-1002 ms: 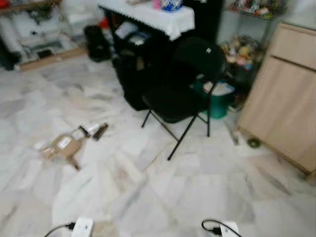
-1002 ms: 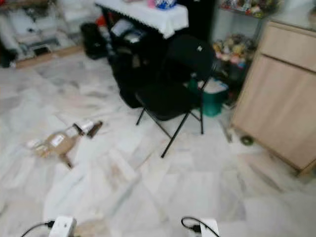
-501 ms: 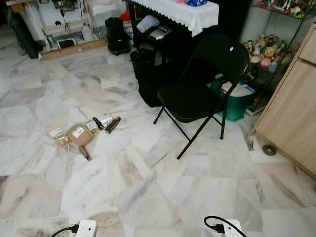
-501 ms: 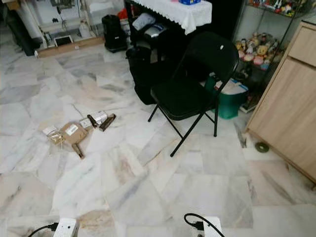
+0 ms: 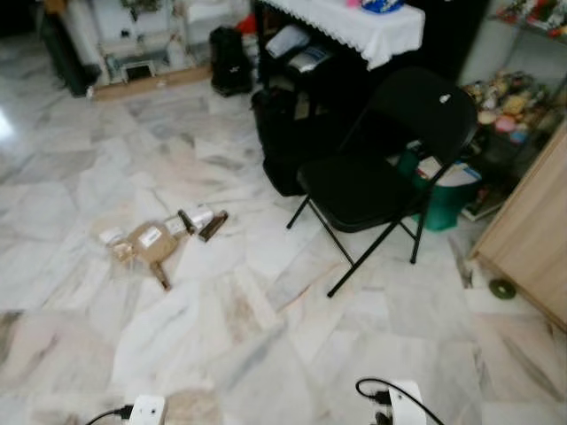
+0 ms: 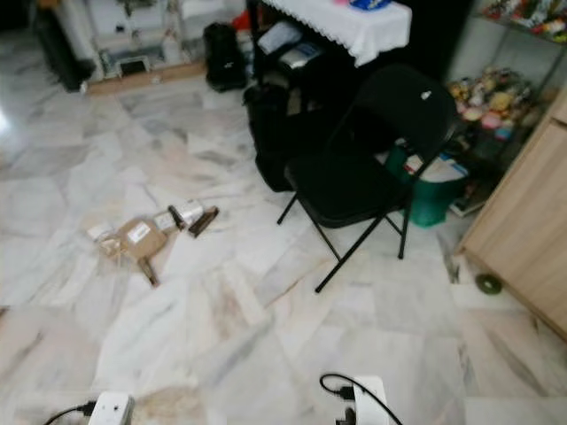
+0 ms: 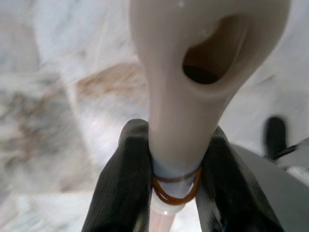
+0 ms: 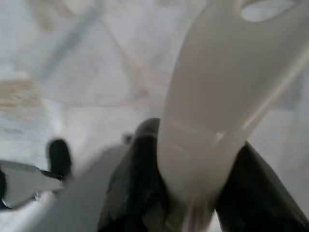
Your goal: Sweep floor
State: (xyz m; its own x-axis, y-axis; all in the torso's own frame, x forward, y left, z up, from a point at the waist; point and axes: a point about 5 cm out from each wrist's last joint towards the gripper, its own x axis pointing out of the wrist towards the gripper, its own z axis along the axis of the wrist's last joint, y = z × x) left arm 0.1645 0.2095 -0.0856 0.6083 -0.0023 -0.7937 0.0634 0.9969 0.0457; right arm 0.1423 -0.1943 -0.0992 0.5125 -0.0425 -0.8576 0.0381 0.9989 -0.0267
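Litter lies on the marble floor to my front left: a brown cardboard packet, small white scraps and short dark sticks. In the left wrist view my left gripper is shut on a cream plastic handle that has a hanging hole and rubber bands around its neck. In the right wrist view my right gripper is shut on a white plastic handle, also with a hole. The tools' working ends are hidden. White wrist boxes with black cables show at the bottom edge.
A black folding chair stands ahead to the right, before a dark table with a white cloth. A black bag and green bin sit near it. A wooden cabinet is at the right. Boxes and clutter line the far wall.
The whole picture has slid a little to the right and sharpened, so the camera has moved. The litter and the chair keep their places on the floor.
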